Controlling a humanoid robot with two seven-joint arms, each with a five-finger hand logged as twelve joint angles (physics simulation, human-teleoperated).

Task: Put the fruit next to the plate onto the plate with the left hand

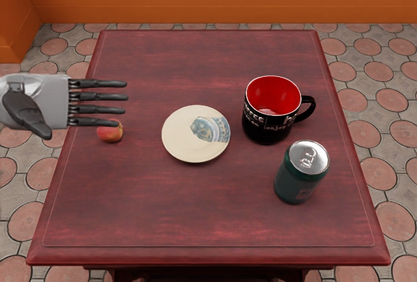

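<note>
Table (pixel 195 54), red wood, fills frame. Left hand (pixel 65 103), left edge: fingers (pixel 98 96) straight, holding nothing. Plate (pixel 195 133), centre, unoccupied. Mug (pixel 272 109) and can (pixel 301 172), right. Fruit (pixel 111 133), left of plate, under fingertips, on tabletop; grasp and transfer judged outstanding.

White lettering on the black mug (pixel 258 127) is unreadable.

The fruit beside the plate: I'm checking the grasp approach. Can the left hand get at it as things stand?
Probably yes. The open left hand hovers right by the fruit with nothing between them; the plate, mug and can sit off to its right.
</note>
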